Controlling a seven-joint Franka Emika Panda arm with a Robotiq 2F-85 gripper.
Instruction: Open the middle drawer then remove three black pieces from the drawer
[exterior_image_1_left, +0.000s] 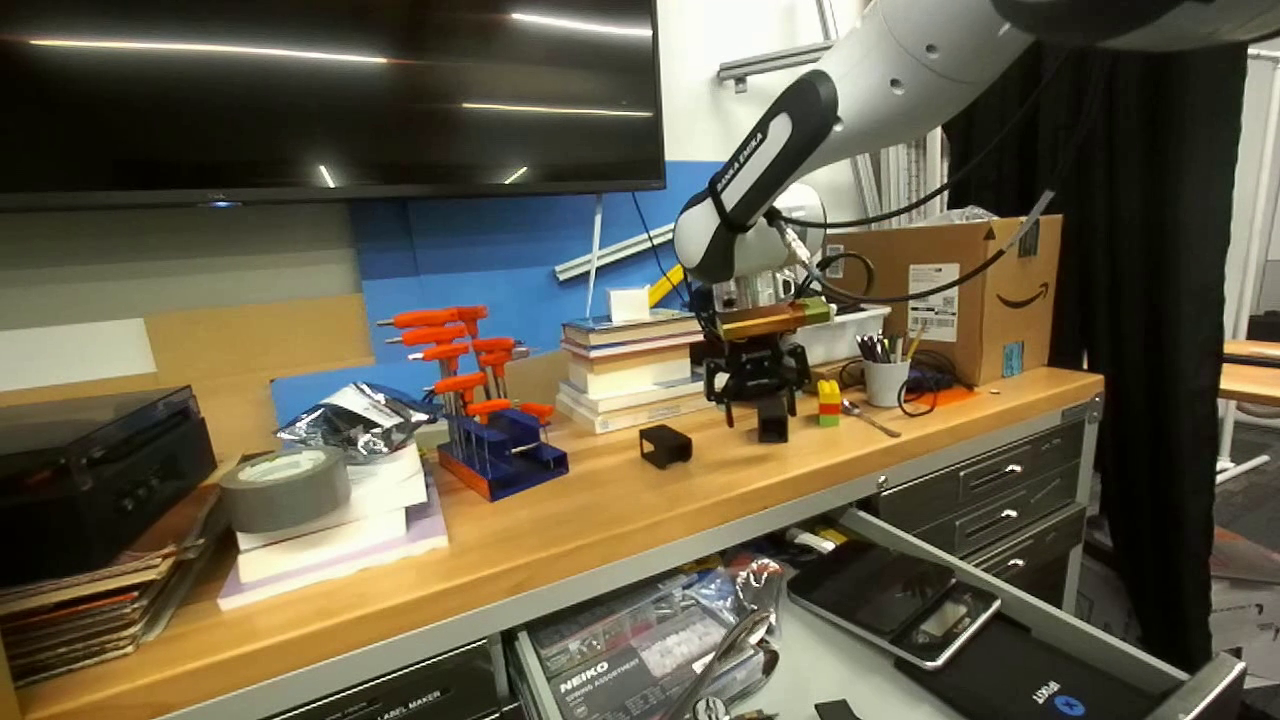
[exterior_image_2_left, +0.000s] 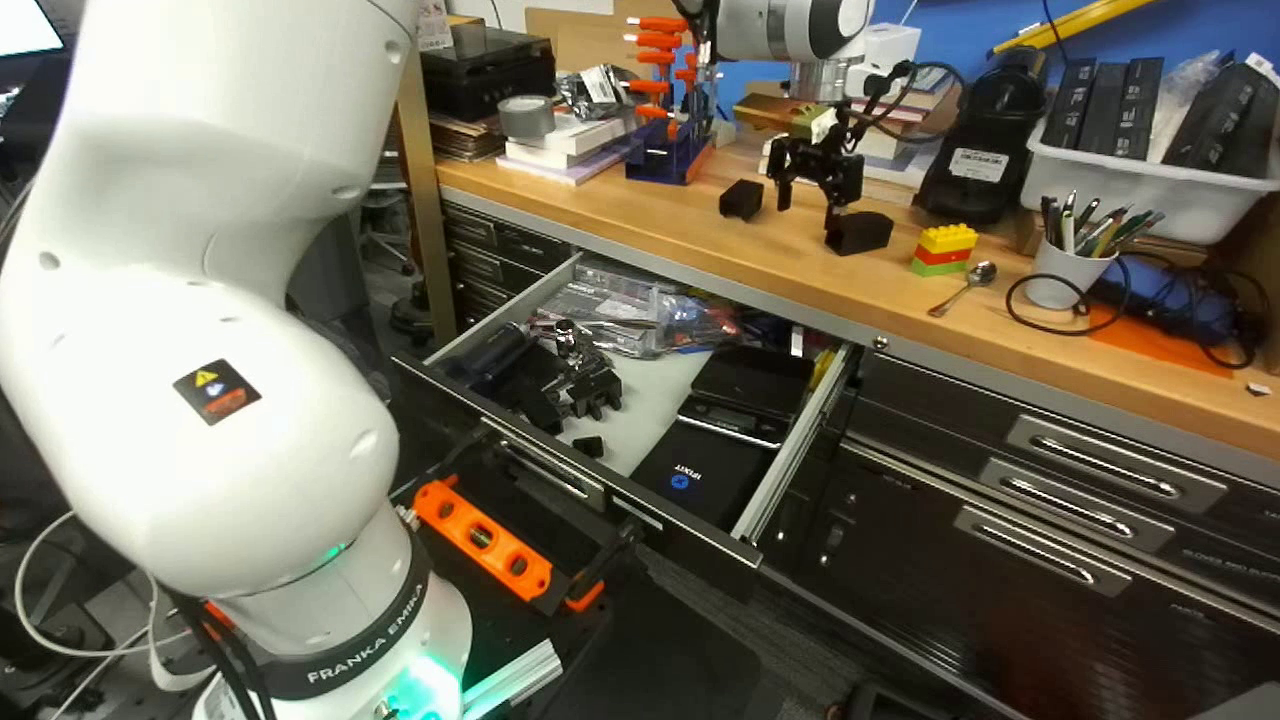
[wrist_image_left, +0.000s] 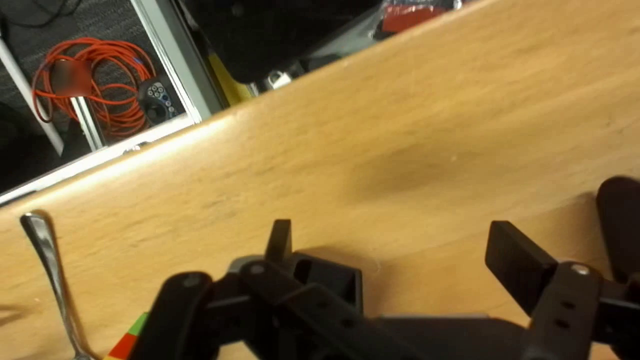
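The middle drawer (exterior_image_1_left: 850, 655), wide and cluttered, stands pulled open below the wooden benchtop; its bare floor (exterior_image_2_left: 652, 400) shows too. Two chunky black pieces lie on the benchtop: one to the left (exterior_image_1_left: 666, 446) (exterior_image_2_left: 741, 200), one by the toy bricks (exterior_image_1_left: 773, 418) (exterior_image_2_left: 860, 232). A small black block (exterior_image_2_left: 588, 446) lies inside the drawer; I cannot tell if it is the third piece. My gripper (exterior_image_2_left: 808, 205) is open and empty, low over the benchtop. In the wrist view (wrist_image_left: 391, 232), the piece near the bricks (wrist_image_left: 345, 275) is partly hidden behind one finger; contact cannot be told.
Toy bricks (exterior_image_2_left: 944, 250), a spoon (exterior_image_2_left: 965, 288) and a pen cup (exterior_image_2_left: 1070, 270) stand right of the gripper. A hex-key rack (exterior_image_1_left: 500, 450) and book stack (exterior_image_1_left: 630, 365) stand behind. The drawer holds black clamps (exterior_image_2_left: 590, 385), a spring kit (exterior_image_1_left: 640, 650) and a scale (exterior_image_2_left: 735, 415).
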